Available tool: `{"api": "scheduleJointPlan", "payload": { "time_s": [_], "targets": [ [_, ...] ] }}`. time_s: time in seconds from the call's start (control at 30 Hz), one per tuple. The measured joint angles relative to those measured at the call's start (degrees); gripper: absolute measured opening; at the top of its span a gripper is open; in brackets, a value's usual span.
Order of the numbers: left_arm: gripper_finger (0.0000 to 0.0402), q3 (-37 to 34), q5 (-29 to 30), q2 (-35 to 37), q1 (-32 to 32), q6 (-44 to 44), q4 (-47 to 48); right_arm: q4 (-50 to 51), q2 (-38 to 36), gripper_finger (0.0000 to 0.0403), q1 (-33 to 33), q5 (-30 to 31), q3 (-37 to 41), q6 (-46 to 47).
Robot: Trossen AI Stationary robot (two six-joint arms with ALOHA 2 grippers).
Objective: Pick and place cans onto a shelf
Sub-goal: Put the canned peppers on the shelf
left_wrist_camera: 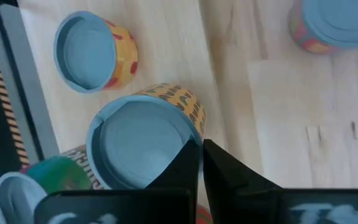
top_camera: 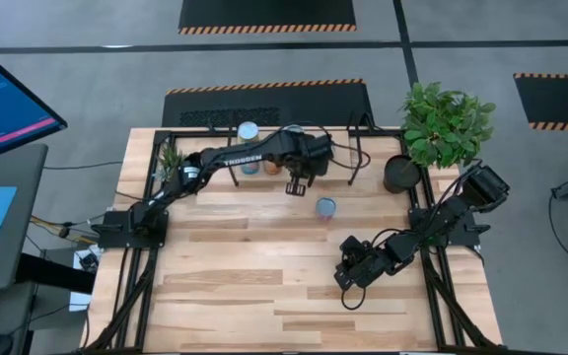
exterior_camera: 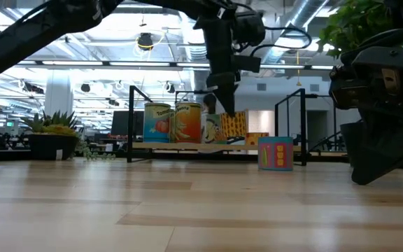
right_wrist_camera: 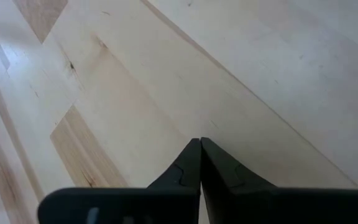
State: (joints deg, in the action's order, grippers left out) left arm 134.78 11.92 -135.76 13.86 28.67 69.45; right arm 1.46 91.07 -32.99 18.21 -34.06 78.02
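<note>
Your left gripper [left_wrist_camera: 201,149] hangs above the shelf [exterior_camera: 187,146], jaws together, empty. Only the low view shows shelved cans [exterior_camera: 187,123] side-on; one can [top_camera: 325,207] stands on the table [top_camera: 235,286]. "TROSSEN" reads on the left arm [top_camera: 243,161]. Right gripper [right_wrist_camera: 200,146] idle, jaws together.

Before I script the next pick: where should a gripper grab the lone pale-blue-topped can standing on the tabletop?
Grip the pale-blue-topped can across its round side wall, coming straight down from above: it stands upright and apart from the light-wood shelf, its sides clear for both fingers.
</note>
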Motion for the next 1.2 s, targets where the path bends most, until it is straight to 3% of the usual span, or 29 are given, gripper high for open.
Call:
{"api": "scheduleJointPlan", "payload": {
  "time_s": [0.53, 0.83, 1.03, 1.2],
  "targets": [
    [0.0005, 0.1, 0.4, -1.2, 0.6, 2.3, -2.3, -0.2, 0.0, 0.0028, 0.0, -0.1, 0.0, 0.0],
    [0.0048, 0.1, 1.1, -1.2, 0.7, 3.1, -3.0, -0.2, 0.0, 0.0027, 0.0, -0.1, 0.0, 0.0],
    [0.0086, 0.1, 4.6, -1.2, 0.9, 3.1, -3.0, -0.2, 0.0, 0.0028, 0.0, -0.1, 0.0, -0.1],
    [0.0107, 0.1, 4.2, 1.9, 0.3, 0.5, -3.1, -0.3, 0.0, 0.0025, 0.0, -0.1, 0.0, -0.3]
  ]
}}
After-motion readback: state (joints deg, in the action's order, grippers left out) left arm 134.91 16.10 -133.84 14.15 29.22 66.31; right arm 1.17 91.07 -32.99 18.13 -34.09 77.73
